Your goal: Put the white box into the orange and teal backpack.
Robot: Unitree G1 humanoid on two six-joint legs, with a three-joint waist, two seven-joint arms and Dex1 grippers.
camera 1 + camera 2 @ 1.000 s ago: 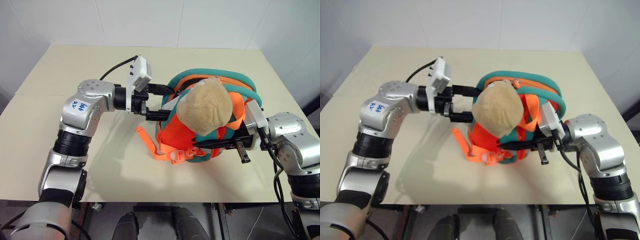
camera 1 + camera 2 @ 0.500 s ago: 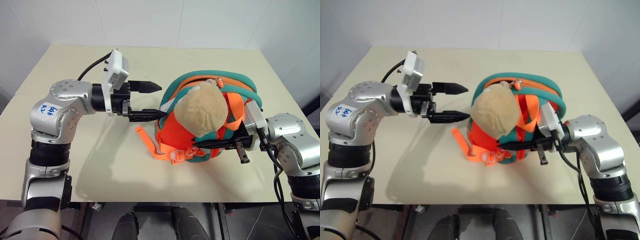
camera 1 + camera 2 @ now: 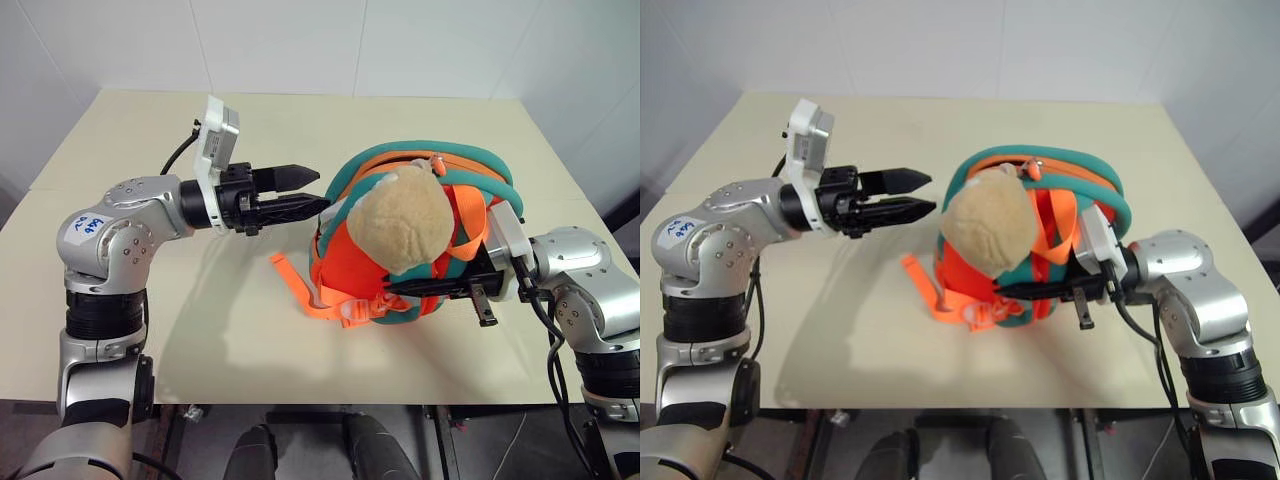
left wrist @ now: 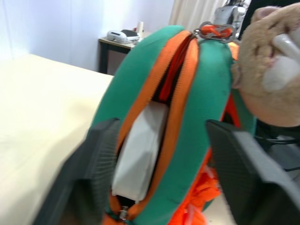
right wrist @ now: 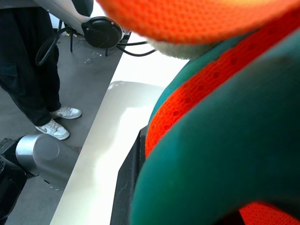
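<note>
Inside one backpack (image 4: 201, 93), one white box (image 4: 140, 154)

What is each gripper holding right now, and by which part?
The right gripper is shut on the orange and teal backpack at its strap side. The left gripper holds nothing, beside the backpack.

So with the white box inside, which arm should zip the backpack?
Probably the left: its gripper hangs free beside the backpack's open zipper, while the right gripper is shut on its strap.
</note>
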